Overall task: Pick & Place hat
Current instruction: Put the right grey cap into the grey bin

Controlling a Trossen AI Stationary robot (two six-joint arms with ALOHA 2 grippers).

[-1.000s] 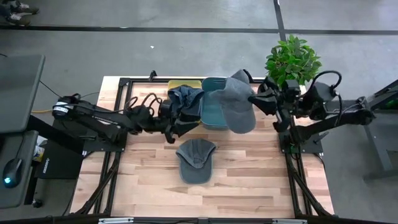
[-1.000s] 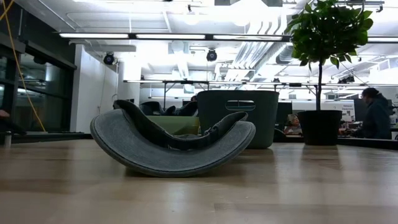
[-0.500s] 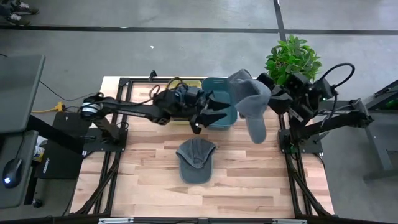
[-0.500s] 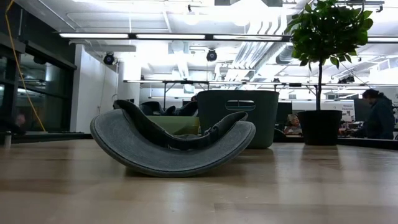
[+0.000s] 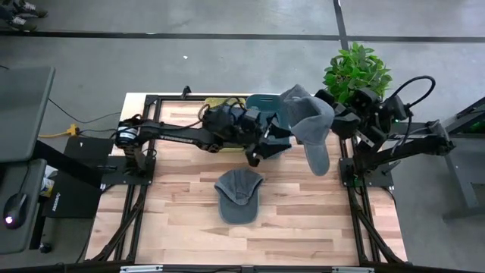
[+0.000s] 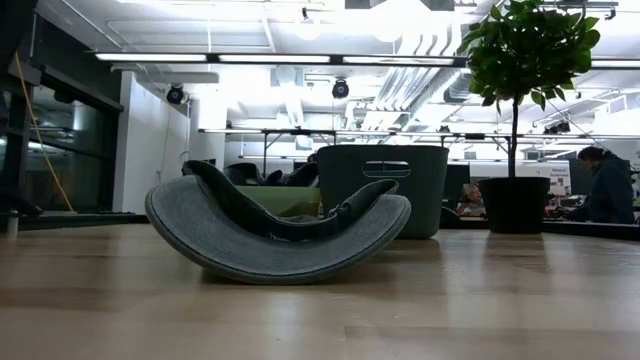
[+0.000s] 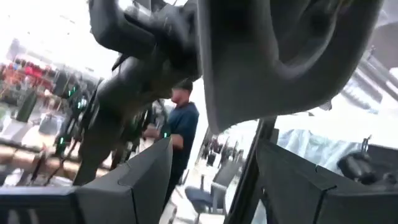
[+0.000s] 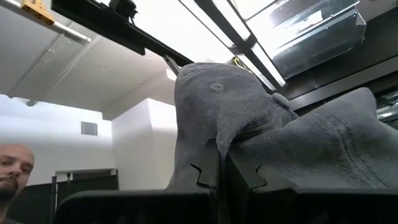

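Wooden surface (image 5: 303,220) sitting on grey concrete floor (image 5: 227,61); open office showing behind.
Hats, at least three: some in a bin; one lying mid-surface (image 5: 237,194); one hanging raised (image 5: 309,125), right fingers (image 5: 333,121) clamping together on it.
Left fingers (image 5: 274,140) standing apart beside it.
Bins (image 6: 383,187), two.
Plant (image 5: 355,72), one.
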